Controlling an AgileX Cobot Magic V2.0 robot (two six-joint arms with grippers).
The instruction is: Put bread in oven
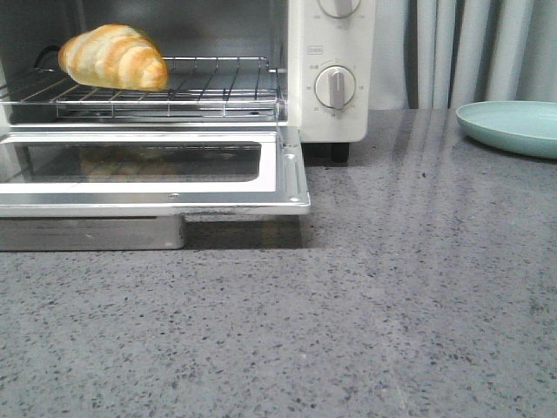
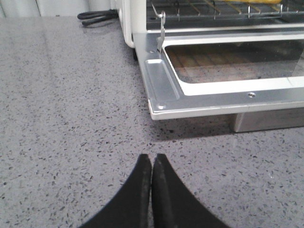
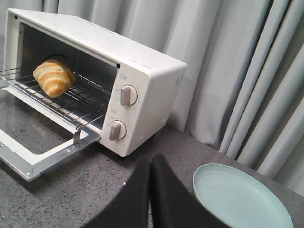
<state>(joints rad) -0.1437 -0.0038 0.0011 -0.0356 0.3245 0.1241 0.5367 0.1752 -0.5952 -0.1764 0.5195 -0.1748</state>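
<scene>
Bread (image 1: 113,57) racked; grippers (image 2: 152,164) closed, empty.

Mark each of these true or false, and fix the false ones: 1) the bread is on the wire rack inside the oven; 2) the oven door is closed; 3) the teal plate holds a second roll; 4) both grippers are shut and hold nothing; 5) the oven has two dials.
1) True. The bread lies on the wire rack inside the oven.
2) False. The oven door is dropped down flat, fully open.
3) False. The teal plate holds nothing.
4) True. The left gripper and the right gripper each show fingers pressed together, nothing between them.
5) True. Two dials sit one above the other on the oven's front panel.
</scene>
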